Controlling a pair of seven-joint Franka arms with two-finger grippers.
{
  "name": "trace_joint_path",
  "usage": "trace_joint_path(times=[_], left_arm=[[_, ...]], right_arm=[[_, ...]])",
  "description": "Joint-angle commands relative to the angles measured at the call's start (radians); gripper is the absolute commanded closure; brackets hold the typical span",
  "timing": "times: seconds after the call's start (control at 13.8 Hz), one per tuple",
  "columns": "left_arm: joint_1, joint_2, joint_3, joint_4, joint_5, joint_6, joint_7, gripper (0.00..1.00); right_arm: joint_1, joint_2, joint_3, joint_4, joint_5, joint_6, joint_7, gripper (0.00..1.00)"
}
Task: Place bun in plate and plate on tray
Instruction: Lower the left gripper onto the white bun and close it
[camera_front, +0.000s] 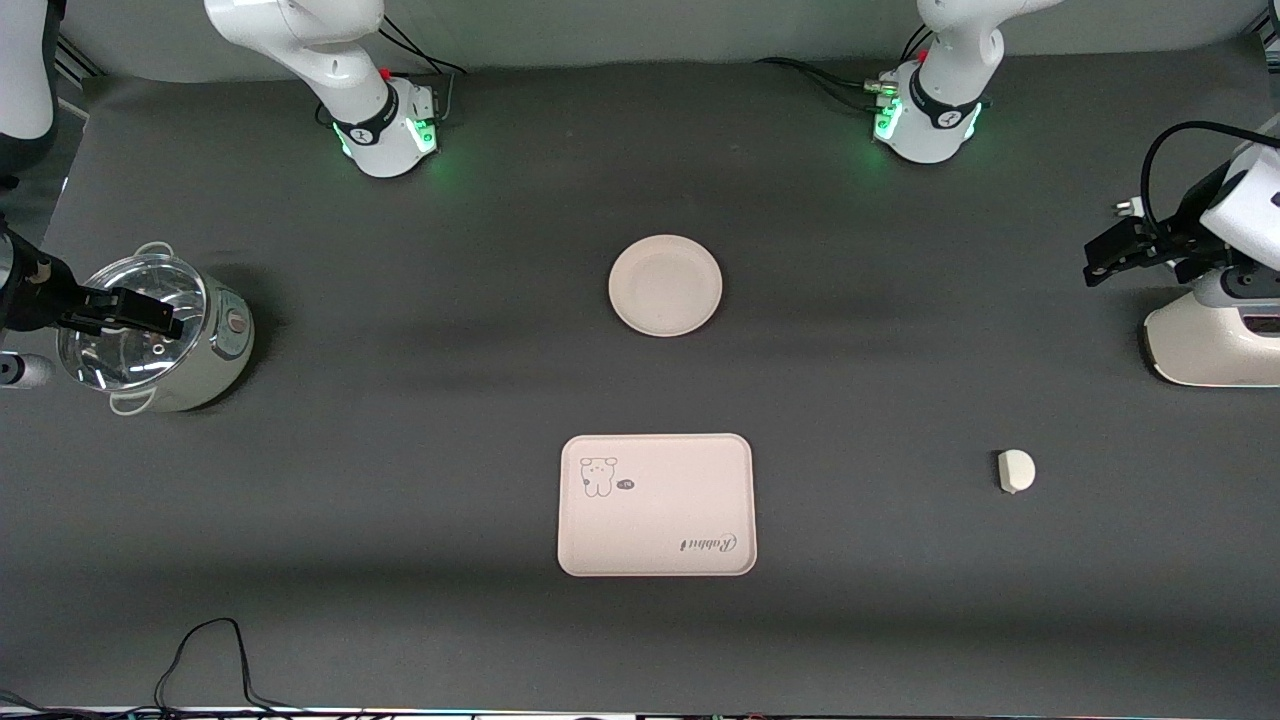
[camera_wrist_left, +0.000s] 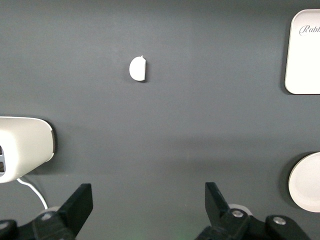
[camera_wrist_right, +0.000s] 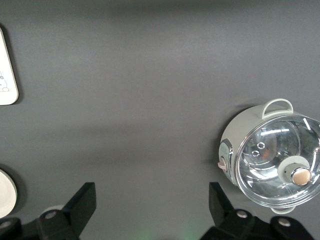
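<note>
The round cream plate (camera_front: 665, 285) lies empty mid-table. The rectangular tray (camera_front: 655, 505) with the rabbit drawing lies nearer the front camera, also empty. The small white bun (camera_front: 1015, 470) lies on the mat toward the left arm's end, level with the tray. My left gripper (camera_front: 1105, 258) is open and empty in the air beside a white appliance. Its wrist view shows the bun (camera_wrist_left: 137, 68), a tray corner (camera_wrist_left: 304, 52) and the plate's edge (camera_wrist_left: 306, 182) past the gripper (camera_wrist_left: 149, 200). My right gripper (camera_front: 160, 318) is open and empty over a pot; the right wrist view shows it too (camera_wrist_right: 149, 200).
A glass-lidded pot (camera_front: 160, 345) stands at the right arm's end and shows in the right wrist view (camera_wrist_right: 277, 160). A white appliance (camera_front: 1215, 340) stands at the left arm's end. A black cable (camera_front: 200, 660) lies at the table's edge nearest the front camera.
</note>
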Motion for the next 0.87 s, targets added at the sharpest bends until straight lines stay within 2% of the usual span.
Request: trace_joint_path(times=[0.0,0.29,0.51,0.8], left_arm=[[0.005,-0.005,0.000,-0.008,-0.014,0.011,-0.006,0.00],[0.007,0.017,0.001,-0.006,0.003,0.019,-0.030,0.00],[0.013,0.130,0.001,0.004,0.006,0.109,-0.030,0.00],[0.020,0.334,0.001,0.007,0.050,0.359,-0.033,0.00]], right_arm=[[0.003,-0.023,-0.005,-0.018,0.013,0.002,-0.014,0.00],[0.004,-0.023,-0.007,-0.018,0.013,0.001,-0.013,0.00],[0.004,-0.023,-0.005,-0.018,0.013,0.001,-0.014,0.00],[0.004,-0.023,-0.007,-0.018,0.013,0.001,-0.014,0.00]])
